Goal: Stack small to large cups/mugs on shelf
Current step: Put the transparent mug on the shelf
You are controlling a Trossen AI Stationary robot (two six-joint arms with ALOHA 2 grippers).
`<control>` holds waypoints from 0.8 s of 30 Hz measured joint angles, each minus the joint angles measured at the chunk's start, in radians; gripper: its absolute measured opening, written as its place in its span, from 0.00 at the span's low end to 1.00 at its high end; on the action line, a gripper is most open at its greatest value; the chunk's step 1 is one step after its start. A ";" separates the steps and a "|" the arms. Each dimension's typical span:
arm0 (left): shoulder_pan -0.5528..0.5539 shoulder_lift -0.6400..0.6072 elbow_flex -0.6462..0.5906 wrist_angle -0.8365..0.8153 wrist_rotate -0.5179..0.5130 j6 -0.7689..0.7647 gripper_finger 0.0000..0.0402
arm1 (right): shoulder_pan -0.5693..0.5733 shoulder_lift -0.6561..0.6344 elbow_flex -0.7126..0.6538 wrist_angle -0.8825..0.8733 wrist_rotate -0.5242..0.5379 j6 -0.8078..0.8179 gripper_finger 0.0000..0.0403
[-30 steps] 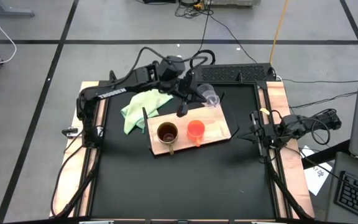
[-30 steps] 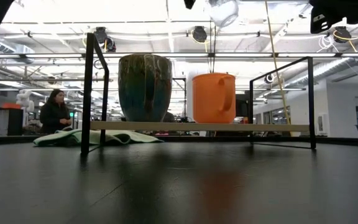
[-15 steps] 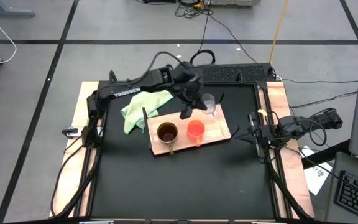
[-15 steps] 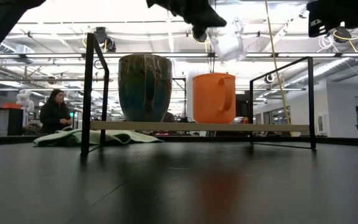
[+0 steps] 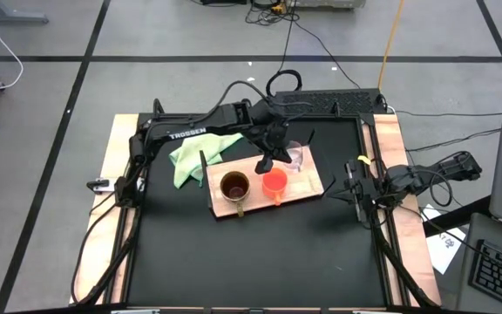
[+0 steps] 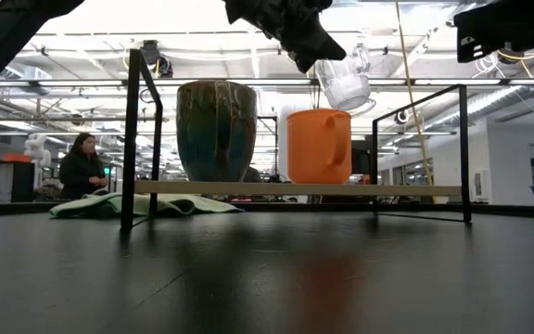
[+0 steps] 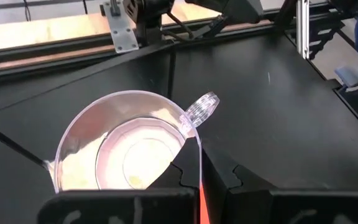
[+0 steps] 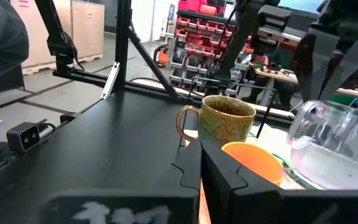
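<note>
The light-wood shelf (image 5: 306,187) stands on a black frame, its board (image 6: 406,189) raised off the table. On it stand the brown mug (image 5: 235,186) (image 6: 216,130) and the orange cup (image 5: 274,182) (image 6: 319,146). My left gripper (image 5: 274,154) (image 6: 306,44) is shut on the clear glass cup (image 5: 296,158) (image 6: 343,83), which hangs over the shelf's back right part, behind and right of the orange cup. My right gripper (image 5: 354,185) waits shut at the table's right edge, touching nothing. My left gripper pinches the glass cup's wall at the rim (image 7: 190,142), right beside its handle (image 7: 201,108). One finger (image 7: 169,175) is inside the cup and one (image 7: 238,179) outside. The fingers come slanting down from the far left. The cup is lifted clear, mouth up and a little tilted.
A light green cloth (image 5: 197,150) lies on the table beside the shelf's far left corner. The shelf's black frame posts (image 6: 135,139) (image 6: 463,153) rise above the board. A person (image 6: 82,167) sits in the room beyond the table.
My left gripper has come down and toward the table's near edge with the glass cup. The cup has gone from high behind the shelf to over its back right part, tipping a little on the way.
</note>
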 joint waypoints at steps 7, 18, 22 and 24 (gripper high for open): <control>-0.002 0.000 0.000 0.005 -0.002 0.000 0.00 | 0.000 0.000 0.000 0.000 0.000 0.000 0.00; -0.066 -0.012 0.004 0.027 -0.011 0.015 0.00 | 0.000 0.000 0.000 0.000 0.000 -0.001 0.00; -0.134 -0.011 0.037 -0.034 -0.056 0.048 0.00 | 0.000 0.000 0.000 0.017 0.001 0.000 0.00; -0.168 -0.012 0.038 -0.033 -0.070 0.053 0.00 | 0.000 0.000 0.000 0.031 0.001 -0.001 0.00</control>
